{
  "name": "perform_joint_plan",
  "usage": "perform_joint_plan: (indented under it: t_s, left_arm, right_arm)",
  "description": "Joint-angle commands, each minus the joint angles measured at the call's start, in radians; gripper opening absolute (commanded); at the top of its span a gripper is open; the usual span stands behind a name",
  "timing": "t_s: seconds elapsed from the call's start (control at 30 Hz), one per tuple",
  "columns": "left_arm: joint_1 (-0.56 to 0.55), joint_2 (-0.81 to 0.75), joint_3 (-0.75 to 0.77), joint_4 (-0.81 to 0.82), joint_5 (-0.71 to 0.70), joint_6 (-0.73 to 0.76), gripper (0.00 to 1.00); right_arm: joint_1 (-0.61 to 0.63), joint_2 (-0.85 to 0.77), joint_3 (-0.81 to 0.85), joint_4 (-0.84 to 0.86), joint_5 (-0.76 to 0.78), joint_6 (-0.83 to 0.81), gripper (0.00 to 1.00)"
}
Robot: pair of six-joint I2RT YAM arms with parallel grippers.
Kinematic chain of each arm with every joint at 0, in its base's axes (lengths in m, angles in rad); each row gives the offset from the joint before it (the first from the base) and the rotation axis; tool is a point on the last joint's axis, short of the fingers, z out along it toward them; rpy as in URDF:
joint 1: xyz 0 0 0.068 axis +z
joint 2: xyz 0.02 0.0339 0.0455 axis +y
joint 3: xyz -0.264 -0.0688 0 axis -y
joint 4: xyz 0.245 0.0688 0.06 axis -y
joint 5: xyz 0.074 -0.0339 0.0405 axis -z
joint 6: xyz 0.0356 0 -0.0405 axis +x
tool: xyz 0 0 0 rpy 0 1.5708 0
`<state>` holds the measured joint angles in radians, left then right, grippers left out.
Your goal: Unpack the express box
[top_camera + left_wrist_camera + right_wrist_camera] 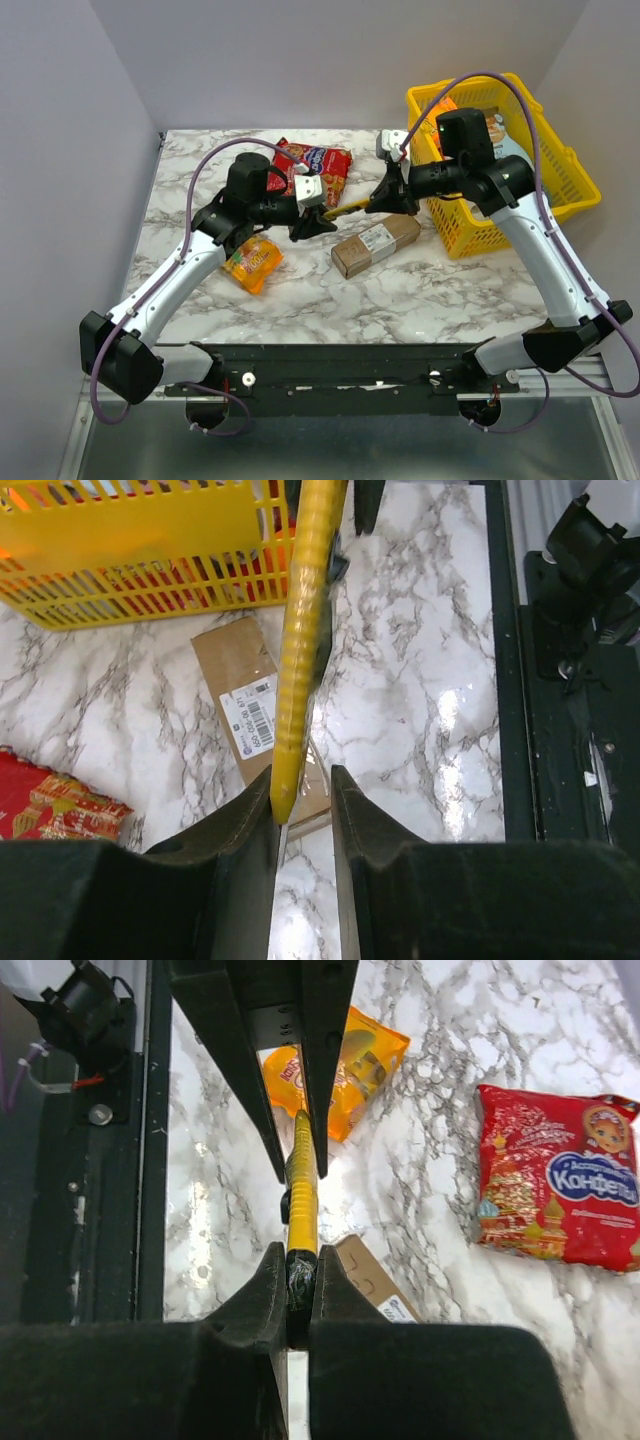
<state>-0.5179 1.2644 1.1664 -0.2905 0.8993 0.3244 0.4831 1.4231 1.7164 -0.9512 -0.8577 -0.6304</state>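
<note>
Slim yellow plastic tool [350, 208] clamped in right gripper [298, 1260]; left gripper [302, 785] slack around other end. Best: left backs straight off, clear above brown cardboard express box [375, 243].

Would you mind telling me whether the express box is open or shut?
Shut: the express box lies flat, top closed under its white label.

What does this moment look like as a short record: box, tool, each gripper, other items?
box: brown carton, label up, looks closed, lying on the table, nothing touching it
yellow tool: off the table, spanning between the two grippers
right gripper: shut on one end of the tool
left gripper: jaws slightly apart around the other end
other items: red snack bag and orange snack bag on the table; yellow basket at the right
</note>
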Motion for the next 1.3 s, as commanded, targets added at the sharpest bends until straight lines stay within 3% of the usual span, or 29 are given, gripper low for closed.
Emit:
perform_joint_plan:
  t_s: [0.0, 0.43, 0.47, 0.6, 0.63, 0.67, 0.8, 0.9, 1.27]
  left_arm:
    - [-0.005, -0.019, 0.012, -0.036, -0.103, 0.027, 0.35]
    - [-0.01, -0.01, 0.019, 0.005, -0.056, -0.001, 0.29]
    - [-0.01, -0.01, 0.018, 0.01, -0.053, -0.002, 0.27]
    - [-0.011, -0.013, 0.012, 0.027, -0.001, -0.008, 0.0]
    - [-0.011, -0.014, 0.009, 0.036, 0.021, -0.022, 0.0]
    - [-0.011, -0.017, 0.006, 0.056, 0.024, -0.033, 0.0]
    - [-0.018, -0.036, -0.004, 0.065, 0.047, -0.019, 0.0]
    - [-0.018, -0.056, -0.046, 0.135, 0.064, -0.047, 0.0]
    - [-0.033, -0.033, -0.175, 0.494, 0.104, -0.32, 0.0]
  right_arm:
    - [0.003, 0.014, 0.063, -0.101, 0.068, -0.061, 0.0]
    - [0.051, 0.01, 0.034, -0.066, 0.097, -0.02, 0.0]
    - [0.057, 0.01, 0.031, -0.066, 0.097, -0.017, 0.01]
    - [0.063, 0.008, 0.011, -0.058, 0.1, -0.008, 0.0]
    - [0.063, 0.007, 0.002, -0.048, 0.103, 0.003, 0.01]
    - [0.061, 0.001, -0.014, -0.037, 0.105, 0.055, 0.02]
    - [0.026, -0.058, -0.073, 0.004, -0.022, 0.147, 0.48]
    - [0.022, -0.131, -0.165, 0.07, -0.044, 0.166, 0.58]
    - [0.022, -0.173, -0.231, 0.29, -0.024, 0.296, 0.66]
